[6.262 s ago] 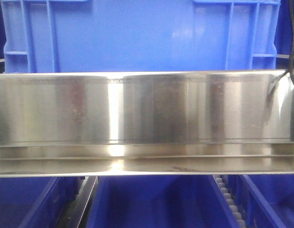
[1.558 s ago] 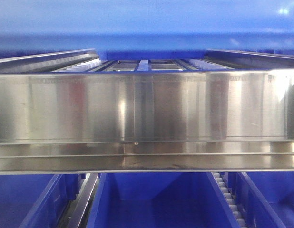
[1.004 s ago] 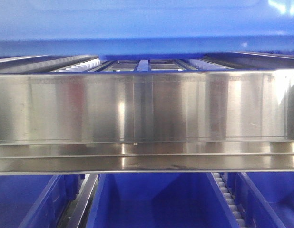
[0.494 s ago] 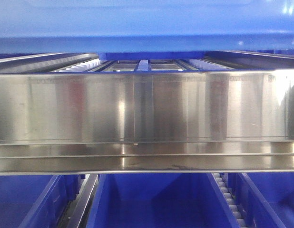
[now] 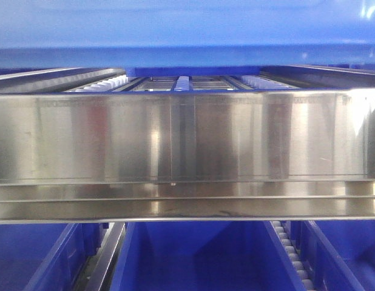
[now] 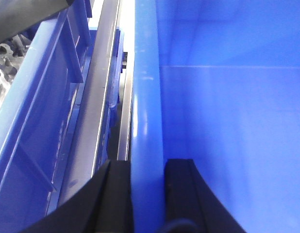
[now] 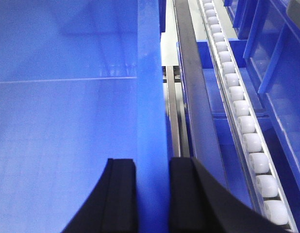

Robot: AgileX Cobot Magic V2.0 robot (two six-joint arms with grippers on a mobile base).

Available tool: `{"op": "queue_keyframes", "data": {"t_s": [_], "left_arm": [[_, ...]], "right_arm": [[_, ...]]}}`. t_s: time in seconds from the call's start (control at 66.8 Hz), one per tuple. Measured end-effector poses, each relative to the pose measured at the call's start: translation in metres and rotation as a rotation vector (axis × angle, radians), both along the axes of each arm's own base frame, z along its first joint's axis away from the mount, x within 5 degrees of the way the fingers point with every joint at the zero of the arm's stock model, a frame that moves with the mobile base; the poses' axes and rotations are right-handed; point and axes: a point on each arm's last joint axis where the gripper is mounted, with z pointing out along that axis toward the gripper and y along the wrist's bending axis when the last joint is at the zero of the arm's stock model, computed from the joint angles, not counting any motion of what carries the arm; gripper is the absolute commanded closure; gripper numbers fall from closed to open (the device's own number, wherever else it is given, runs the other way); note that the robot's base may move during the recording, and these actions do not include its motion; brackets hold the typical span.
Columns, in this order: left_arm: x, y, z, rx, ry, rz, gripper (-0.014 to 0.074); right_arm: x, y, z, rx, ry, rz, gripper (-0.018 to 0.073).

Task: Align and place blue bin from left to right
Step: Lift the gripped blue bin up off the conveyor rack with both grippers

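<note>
The blue bin hangs raised across the top of the front view, its underside above the shelf's rollers. In the left wrist view my left gripper is shut on the bin's left rim, one black finger outside and one inside the wall. In the right wrist view my right gripper is shut on the bin's right rim in the same way. The bin's inside holds nothing that shows.
A polished steel rail crosses the front view, with roller tracks behind it and darker blue crates on the level below. Another blue crate stands left of the bin. A roller track and blue crates lie to its right.
Six seconds ago the bin stood on the shelf behind the rail; now it is lifted, with the rollers showing beneath. Over the last second it has barely moved.
</note>
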Motion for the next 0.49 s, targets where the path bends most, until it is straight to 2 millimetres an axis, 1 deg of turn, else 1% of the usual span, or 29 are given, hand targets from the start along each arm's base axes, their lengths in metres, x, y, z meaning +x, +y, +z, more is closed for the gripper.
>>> {"op": "queue_keyframes", "data": {"t_s": [0.494], "left_arm": [[0.0001, 0.0001, 0.0001, 0.001, -0.001, 0.001, 0.0707]], "right_arm": [[0.0001, 0.0002, 0.0002, 0.001, -0.003, 0.003, 0.0637]]}}
